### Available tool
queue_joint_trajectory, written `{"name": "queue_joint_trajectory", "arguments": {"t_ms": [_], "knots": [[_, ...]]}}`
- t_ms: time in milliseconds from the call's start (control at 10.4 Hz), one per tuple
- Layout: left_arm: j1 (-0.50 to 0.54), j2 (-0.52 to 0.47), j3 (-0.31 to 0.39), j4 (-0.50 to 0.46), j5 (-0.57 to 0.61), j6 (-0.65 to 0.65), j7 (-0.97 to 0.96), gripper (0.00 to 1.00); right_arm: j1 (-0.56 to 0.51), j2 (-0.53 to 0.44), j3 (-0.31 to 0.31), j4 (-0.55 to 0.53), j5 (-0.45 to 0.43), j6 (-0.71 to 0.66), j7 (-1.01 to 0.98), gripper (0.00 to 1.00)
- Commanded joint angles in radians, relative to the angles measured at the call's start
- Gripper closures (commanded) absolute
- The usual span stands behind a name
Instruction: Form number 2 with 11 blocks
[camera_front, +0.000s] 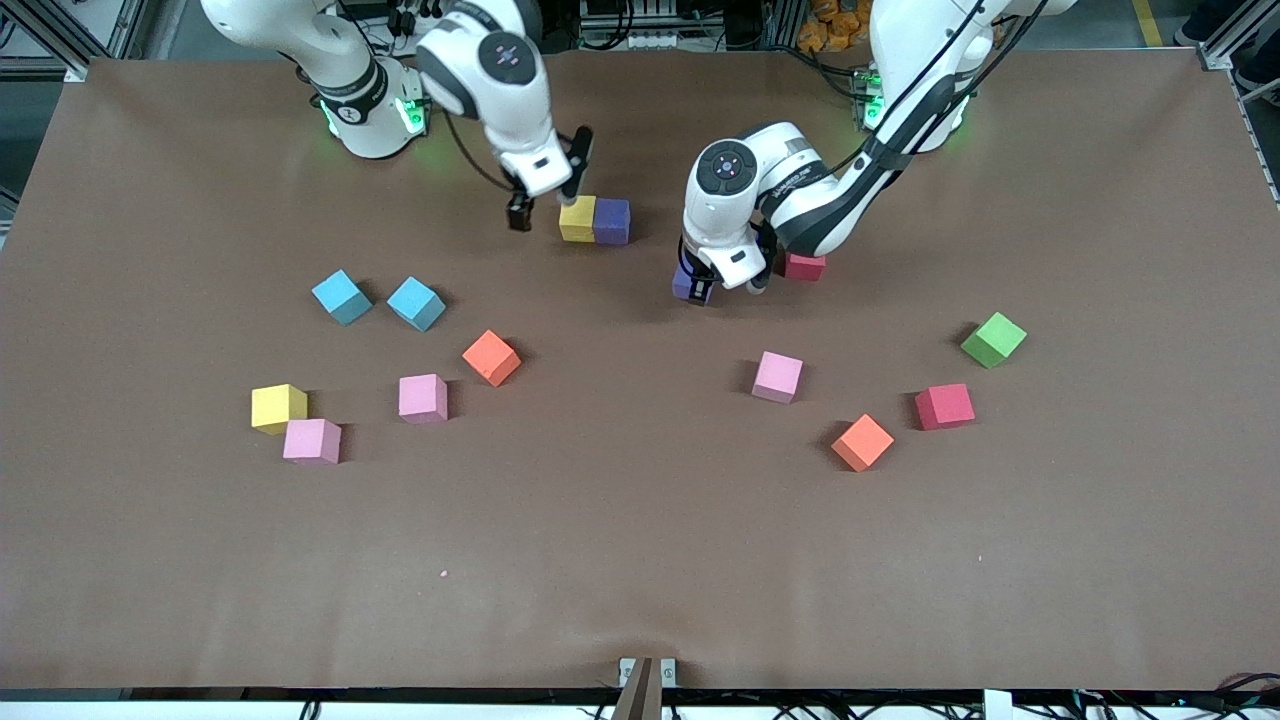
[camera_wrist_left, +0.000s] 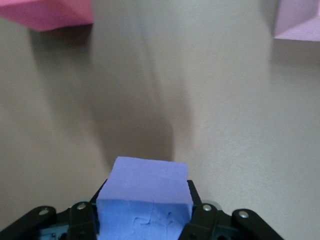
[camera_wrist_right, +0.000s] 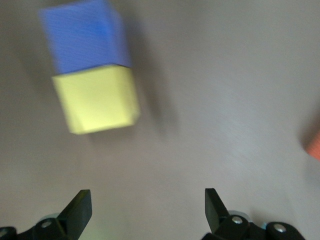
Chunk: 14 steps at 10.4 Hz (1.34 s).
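A yellow block (camera_front: 577, 218) and a purple block (camera_front: 611, 221) lie touching side by side near the robots' bases; they also show as yellow block (camera_wrist_right: 97, 100) and purple block (camera_wrist_right: 82, 40). My right gripper (camera_front: 549, 190) hangs open beside the yellow one, with nothing between its fingers (camera_wrist_right: 147, 210). My left gripper (camera_front: 722, 283) is shut on a second purple block (camera_front: 691, 284), held low over the table (camera_wrist_left: 144, 197). A red block (camera_front: 804, 266) lies close beside it. No number 2 shape shows.
Loose on the table: two light blue cubes (camera_front: 341, 297) (camera_front: 416, 303), orange (camera_front: 491, 357), pink (camera_front: 423, 398), yellow (camera_front: 278, 408) and pink (camera_front: 311, 441) toward the right arm's end; pink (camera_front: 777, 377), orange (camera_front: 862, 442), red (camera_front: 944, 406) and green (camera_front: 993, 339) toward the left arm's end.
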Motion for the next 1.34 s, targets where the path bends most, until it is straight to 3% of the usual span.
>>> {"name": "queue_joint_trajectory", "arguments": {"t_ms": [0, 575, 671, 767, 1054, 1246], "knots": [[-0.020, -0.028, -0.024, -0.044, -0.021, 0.019, -0.145, 0.88, -0.203, -0.018, 0.004, -0.014, -0.007, -0.001, -0.004, 0.00], [-0.124, -0.004, -0.029, -0.043, -0.017, 0.052, -0.309, 0.88, -0.664, 0.004, -0.001, 0.097, 0.008, 0.030, 0.011, 0.00], [-0.126, -0.002, -0.029, -0.043, -0.017, 0.055, -0.311, 0.88, -0.696, 0.028, -0.005, 0.133, 0.014, 0.063, 0.027, 0.00], [-0.128, -0.002, -0.029, -0.043, -0.017, 0.060, -0.325, 0.88, -0.721, 0.065, -0.007, 0.170, 0.013, 0.073, 0.056, 0.00], [-0.152, -0.002, -0.029, -0.077, -0.015, 0.094, -0.336, 0.88, -0.814, 0.325, -0.007, 0.473, 0.016, 0.087, 0.171, 0.00], [-0.152, -0.014, -0.029, -0.109, -0.010, 0.120, -0.336, 0.88, -0.822, 0.443, -0.007, 0.514, 0.021, 0.234, 0.227, 0.00]]}}
